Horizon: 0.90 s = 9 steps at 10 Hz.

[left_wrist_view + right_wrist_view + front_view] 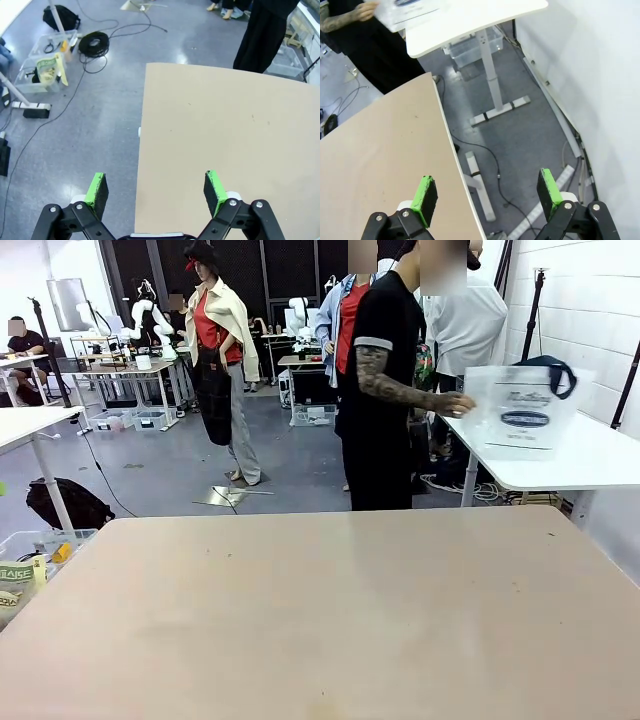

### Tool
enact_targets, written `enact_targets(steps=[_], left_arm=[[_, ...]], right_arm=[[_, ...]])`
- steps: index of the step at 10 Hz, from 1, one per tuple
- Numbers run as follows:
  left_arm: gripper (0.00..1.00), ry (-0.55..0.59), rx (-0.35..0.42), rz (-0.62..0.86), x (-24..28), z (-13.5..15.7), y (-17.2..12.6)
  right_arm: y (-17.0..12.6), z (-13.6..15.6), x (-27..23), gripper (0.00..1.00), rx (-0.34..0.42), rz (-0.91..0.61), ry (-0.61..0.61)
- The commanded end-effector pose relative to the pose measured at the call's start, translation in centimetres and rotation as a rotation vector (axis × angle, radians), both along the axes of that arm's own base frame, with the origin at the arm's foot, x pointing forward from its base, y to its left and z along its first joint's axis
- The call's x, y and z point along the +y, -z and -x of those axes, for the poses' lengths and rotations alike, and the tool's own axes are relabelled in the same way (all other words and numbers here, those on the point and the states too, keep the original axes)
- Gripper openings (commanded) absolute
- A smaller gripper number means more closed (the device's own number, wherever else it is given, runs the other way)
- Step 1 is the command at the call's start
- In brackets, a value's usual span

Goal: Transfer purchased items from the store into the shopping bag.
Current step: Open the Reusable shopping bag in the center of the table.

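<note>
Translucent whitish plastic makes up the shopping bag point(525, 410), which stands on a white side table point(600, 455) beyond the far right corner of the beige table point(320, 620), with a person's hand point(455, 402) at its side. It looks light, thin and floppy, likely to crumple or slip if pinched by its wall. The navy strap handles point(548, 360) at its top seem the firmer place to take hold. The left gripper point(156, 187) hangs over the beige table's left edge, jaws spread wide and empty. The right gripper point(487, 192) hangs just off the right edge, over the floor, equally wide, with nothing held.
</note>
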State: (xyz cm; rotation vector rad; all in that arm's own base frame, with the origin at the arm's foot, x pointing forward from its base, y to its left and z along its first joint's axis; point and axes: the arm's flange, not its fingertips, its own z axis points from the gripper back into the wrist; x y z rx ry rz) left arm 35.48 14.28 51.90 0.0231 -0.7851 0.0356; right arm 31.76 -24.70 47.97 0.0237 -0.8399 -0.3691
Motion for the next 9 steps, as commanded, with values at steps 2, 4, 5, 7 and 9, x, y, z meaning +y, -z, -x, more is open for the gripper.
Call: enact_targets(steps=[2, 4, 5, 7, 9], left_arm=[[1.00, -0.004, -0.003, 0.004, -0.12, -0.01, -0.03], [1.00, -0.004, -0.003, 0.004, -0.12, -0.01, -0.03], [1.00, -0.004, -0.003, 0.004, -0.12, -0.01, -0.03], [1.00, -0.004, -0.003, 0.004, -0.12, -0.01, -0.03], [1.00, -0.004, -0.003, 0.004, -0.12, -0.01, -0.03]], right_arm=[[-0.02, 0.03, 0.24, 1.00, 0.014, -0.001, -0.007], [-0.02, 0.03, 0.24, 1.00, 0.014, -0.001, -0.007], [-0.02, 0.03, 0.24, 1.00, 0.014, -0.001, -0.007], [-0.02, 0.03, 0.24, 1.00, 0.014, -0.001, -0.007], [-0.02, 0.03, 0.24, 1.00, 0.014, -0.001, -0.007]])
